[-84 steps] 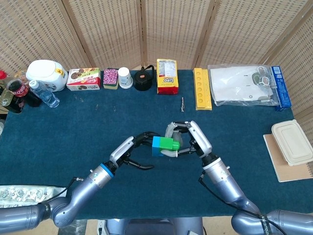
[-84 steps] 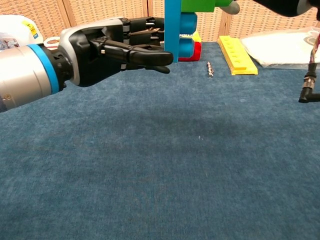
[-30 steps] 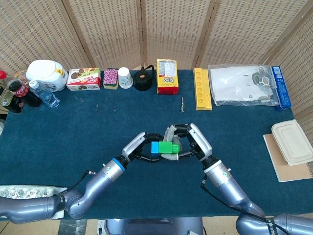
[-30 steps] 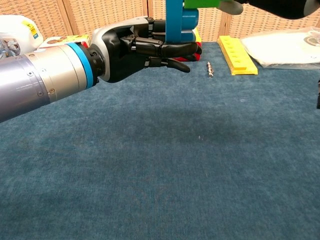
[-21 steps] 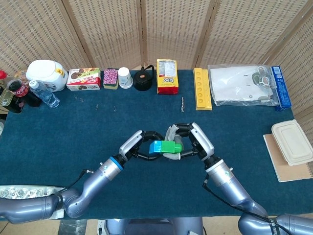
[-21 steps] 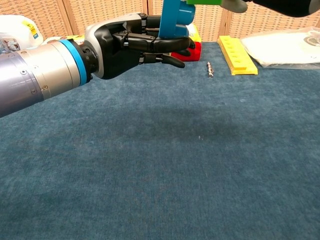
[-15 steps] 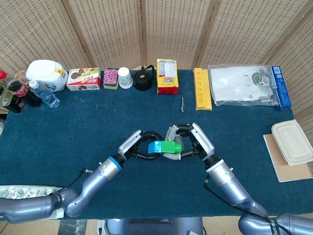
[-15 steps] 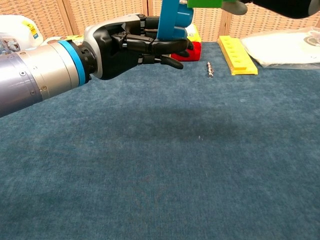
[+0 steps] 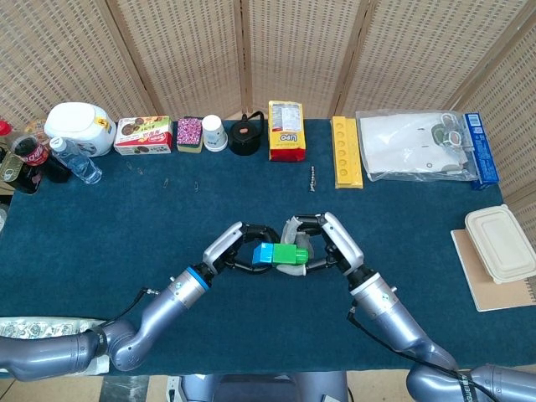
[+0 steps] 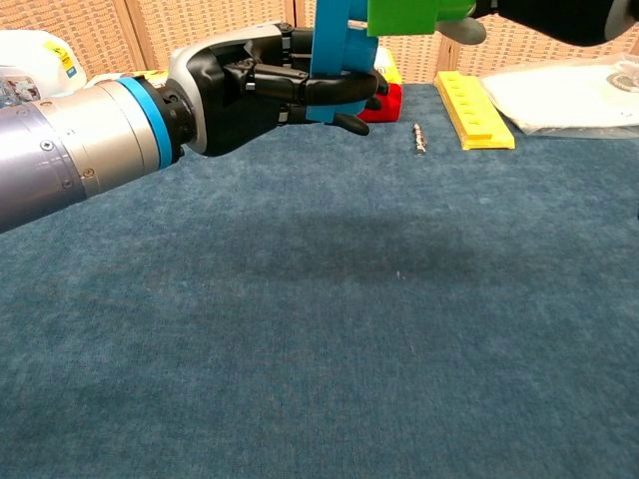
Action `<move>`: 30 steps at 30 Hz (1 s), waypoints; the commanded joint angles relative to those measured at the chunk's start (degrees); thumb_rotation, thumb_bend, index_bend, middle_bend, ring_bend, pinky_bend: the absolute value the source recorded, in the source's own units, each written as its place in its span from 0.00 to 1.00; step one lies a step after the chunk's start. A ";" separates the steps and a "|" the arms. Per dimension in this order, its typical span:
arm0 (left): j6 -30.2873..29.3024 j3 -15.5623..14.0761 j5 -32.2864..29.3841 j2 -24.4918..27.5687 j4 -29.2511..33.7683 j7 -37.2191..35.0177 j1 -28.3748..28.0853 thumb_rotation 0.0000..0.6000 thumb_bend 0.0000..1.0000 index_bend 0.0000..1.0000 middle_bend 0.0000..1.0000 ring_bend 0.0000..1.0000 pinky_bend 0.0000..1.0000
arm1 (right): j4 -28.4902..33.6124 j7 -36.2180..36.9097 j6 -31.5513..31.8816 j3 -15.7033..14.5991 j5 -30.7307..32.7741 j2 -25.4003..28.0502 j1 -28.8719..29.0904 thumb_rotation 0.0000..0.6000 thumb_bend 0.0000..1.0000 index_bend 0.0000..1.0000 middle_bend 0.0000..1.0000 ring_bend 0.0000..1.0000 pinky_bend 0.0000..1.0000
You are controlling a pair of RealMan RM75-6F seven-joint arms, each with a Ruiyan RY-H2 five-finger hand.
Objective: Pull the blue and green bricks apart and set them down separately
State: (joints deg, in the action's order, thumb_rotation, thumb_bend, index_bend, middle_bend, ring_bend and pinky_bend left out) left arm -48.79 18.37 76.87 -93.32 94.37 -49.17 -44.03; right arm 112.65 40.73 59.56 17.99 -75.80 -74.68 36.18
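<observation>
The left hand (image 9: 237, 244) grips the blue brick (image 9: 264, 253), its dark fingers (image 10: 300, 85) wrapped around it. The right hand (image 9: 322, 243) grips the green brick (image 9: 290, 253), which sits just beside the left hand's fingertips. Both bricks hang between the two hands, touching each other and held above the blue bench (image 10: 399, 329). In the chest view the green brick (image 10: 402, 16) juts out from the blue brick (image 10: 329, 40), to the right of the left hand (image 10: 235, 90).

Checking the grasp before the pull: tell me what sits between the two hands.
In the head view, only the joined bricks: the blue brick in the left hand, the green brick in the right hand.
</observation>
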 commanded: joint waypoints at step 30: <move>-3.66 -1.55 2.49 2.61 -1.59 -7.44 1.45 1.00 0.40 0.76 0.52 0.38 0.37 | -1.64 0.57 -1.39 0.27 1.18 1.66 -0.40 1.00 0.13 0.80 0.74 0.78 0.79</move>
State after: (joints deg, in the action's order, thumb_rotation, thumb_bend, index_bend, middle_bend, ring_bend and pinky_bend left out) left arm -52.29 17.05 79.10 -90.98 92.68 -56.69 -42.72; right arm 111.17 41.31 58.31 18.24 -74.76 -73.11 35.76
